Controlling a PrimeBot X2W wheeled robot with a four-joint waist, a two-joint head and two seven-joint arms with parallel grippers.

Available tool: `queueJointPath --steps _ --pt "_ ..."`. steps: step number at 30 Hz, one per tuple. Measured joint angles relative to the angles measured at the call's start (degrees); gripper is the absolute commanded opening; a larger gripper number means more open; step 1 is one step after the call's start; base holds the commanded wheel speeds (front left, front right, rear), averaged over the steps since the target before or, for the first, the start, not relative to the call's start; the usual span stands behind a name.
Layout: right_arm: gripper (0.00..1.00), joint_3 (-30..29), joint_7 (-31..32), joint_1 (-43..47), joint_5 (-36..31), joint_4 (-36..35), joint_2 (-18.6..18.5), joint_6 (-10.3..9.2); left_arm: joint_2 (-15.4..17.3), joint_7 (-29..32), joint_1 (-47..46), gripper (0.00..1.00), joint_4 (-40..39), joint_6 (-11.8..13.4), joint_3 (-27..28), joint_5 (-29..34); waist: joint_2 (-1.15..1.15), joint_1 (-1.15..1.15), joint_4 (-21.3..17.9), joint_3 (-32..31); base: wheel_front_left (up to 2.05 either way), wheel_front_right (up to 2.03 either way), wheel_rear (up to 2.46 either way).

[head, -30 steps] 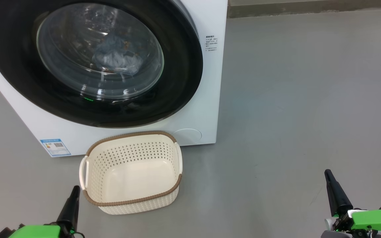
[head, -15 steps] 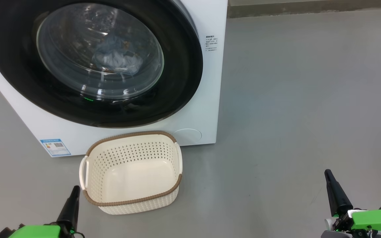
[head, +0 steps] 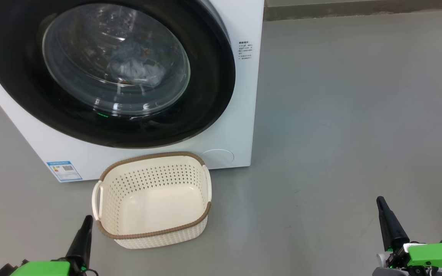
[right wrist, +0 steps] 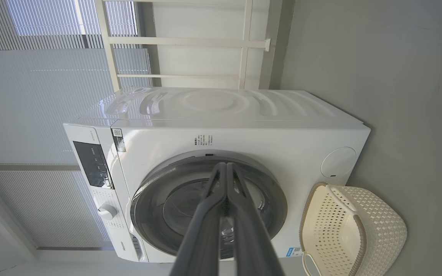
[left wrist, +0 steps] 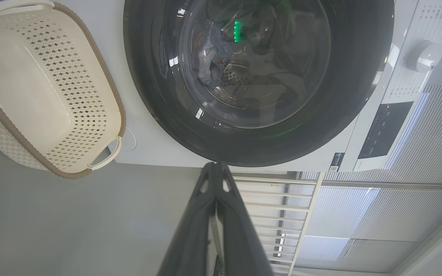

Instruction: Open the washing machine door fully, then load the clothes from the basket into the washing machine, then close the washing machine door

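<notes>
While closed and empty, left pincer near basket rim, right pincer over floor

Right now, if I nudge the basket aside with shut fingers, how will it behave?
The basket is empty, perforated plastic, so it is probably very light and should slide easily on the smooth grey floor. A push near its top might tip it rather than slide it. Its walls look stiff, perhaps flexing slightly.
</notes>
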Motion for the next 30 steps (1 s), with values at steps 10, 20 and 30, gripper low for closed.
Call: queueJointPath --steps 10,20,30 --pt "0.0 0.0 0.0 0.0 0.0 0.0 0.0 0.01 0.0 0.0 0.0 0.0 0.0 0.0 0.0 0.0 0.0 0.0 0.0 0.0 0.0 0.0 0.0" --pt "0.0 0.0 0.0 0.0 0.0 0.0 0.0 0.0 0.01 0.0 0.0 0.0 0.0 0.0 0.0 0.0 0.0 0.0 0.0 0.0 0.0 0.0 0.0" --pt "0.0 0.0 0.0 0.0 0.0 0.0 0.0 0.0 0.01 0.0 0.0 0.0 0.0 0.0 0.0 -0.01 0.0 0.0 0.0 0.0 0.0 0.0 0.0"
